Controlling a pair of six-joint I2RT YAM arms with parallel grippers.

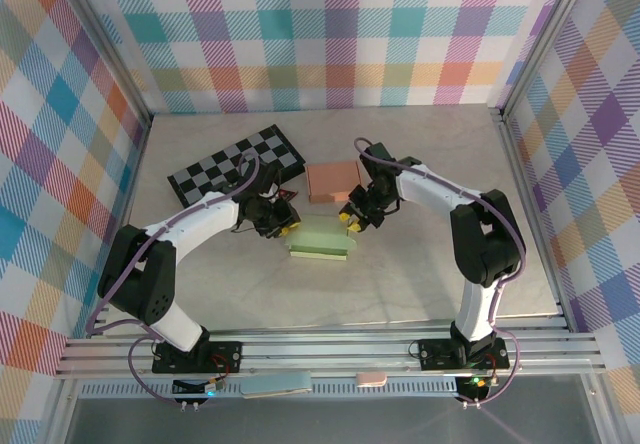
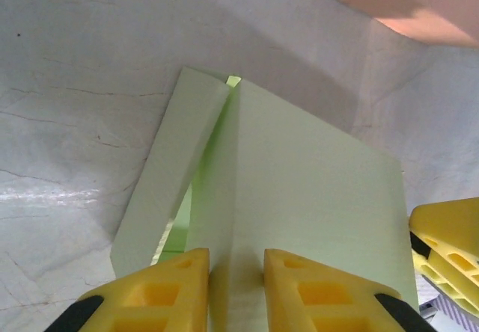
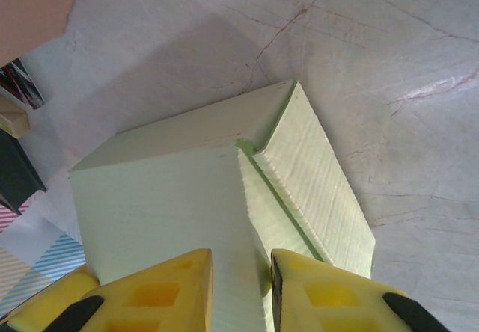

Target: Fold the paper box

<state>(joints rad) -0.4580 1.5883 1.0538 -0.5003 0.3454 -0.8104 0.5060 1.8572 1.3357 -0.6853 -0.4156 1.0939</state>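
Observation:
The pale green paper box [image 1: 320,239] lies flat on the table's middle, between my two arms. My left gripper [image 1: 285,228] is at its left end. In the left wrist view the yellow jaws [image 2: 236,261] are part open over a fold of the box [image 2: 299,190], and a long side flap [image 2: 168,175] leans outward to the left. My right gripper [image 1: 350,221] is at the right end. There its jaws [image 3: 241,261] are part open at the edge of the box's top panel [image 3: 165,197], beside a corrugated end flap [image 3: 318,182] that slopes down to the table.
A black-and-white checkered board [image 1: 237,161] lies behind the left arm. A salmon-pink box [image 1: 333,180] sits just behind the green one, close to both wrists. Checked enclosure walls and metal rails bound the marbled tabletop [image 1: 430,264].

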